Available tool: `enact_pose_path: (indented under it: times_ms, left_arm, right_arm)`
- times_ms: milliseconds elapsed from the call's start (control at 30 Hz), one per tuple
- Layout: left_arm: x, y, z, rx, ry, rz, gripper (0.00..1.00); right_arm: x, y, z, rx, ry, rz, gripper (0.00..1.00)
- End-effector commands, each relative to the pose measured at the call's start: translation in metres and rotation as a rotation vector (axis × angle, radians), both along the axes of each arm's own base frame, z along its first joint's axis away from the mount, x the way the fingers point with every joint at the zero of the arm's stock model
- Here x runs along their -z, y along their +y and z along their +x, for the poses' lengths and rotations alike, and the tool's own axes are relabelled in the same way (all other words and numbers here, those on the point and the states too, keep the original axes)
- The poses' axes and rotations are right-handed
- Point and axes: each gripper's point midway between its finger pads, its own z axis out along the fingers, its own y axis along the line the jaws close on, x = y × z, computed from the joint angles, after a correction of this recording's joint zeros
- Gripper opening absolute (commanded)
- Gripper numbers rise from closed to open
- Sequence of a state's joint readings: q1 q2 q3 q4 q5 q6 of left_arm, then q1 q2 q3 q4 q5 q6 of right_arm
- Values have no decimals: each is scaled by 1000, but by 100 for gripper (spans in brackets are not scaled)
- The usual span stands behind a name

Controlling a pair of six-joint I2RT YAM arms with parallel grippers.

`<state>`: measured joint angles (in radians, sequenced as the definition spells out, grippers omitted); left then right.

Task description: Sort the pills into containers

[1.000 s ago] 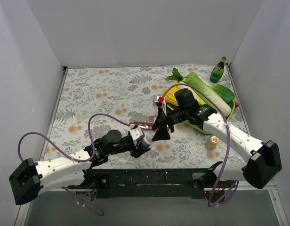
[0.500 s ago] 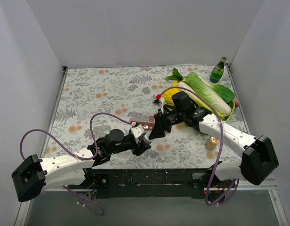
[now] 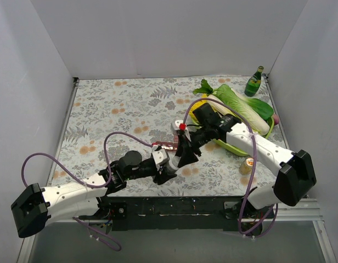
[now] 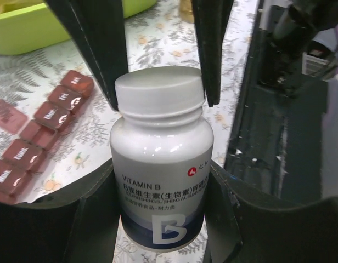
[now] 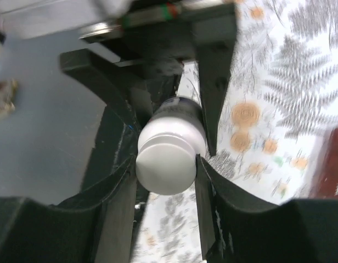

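The table point(image 3: 114, 109) carries a cloth printed with grey leaves and orange flowers, and plain pale walls point(image 3: 158, 33) stand on three sides of it. The containers point(image 3: 166, 146), a dark-red strip, lie on this cloth just beside both grippers. The left gripper point(image 4: 161, 208) pinches the body of a white bottle point(image 4: 161, 159), and the right gripper point(image 5: 166, 164) clamps its cap point(image 4: 159, 90).

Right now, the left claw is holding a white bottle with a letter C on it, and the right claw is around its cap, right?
Almost. The letter on the white bottle is B, not C: see the left wrist view. The left claw holds it; the right claw is around its cap.
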<state>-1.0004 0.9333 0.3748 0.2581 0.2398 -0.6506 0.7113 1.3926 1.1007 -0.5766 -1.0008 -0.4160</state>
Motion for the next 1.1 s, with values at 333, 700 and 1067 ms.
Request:
enact_pose_path:
  times_ms: [333,700,1067]
  left_arm:
    - [-17,-8,-28,160,31,-48,0]
    - [-15,-3,-32,161,39,-55,0]
    - [-23,-4,-24,106,40,-101,0]
  right_arm:
    - [5,2,-26,-484,-502,203,17]
    - [-33,-11,-14,-390,-476,315,22]
    - [4,-7,-33,-344,-296,285,39]
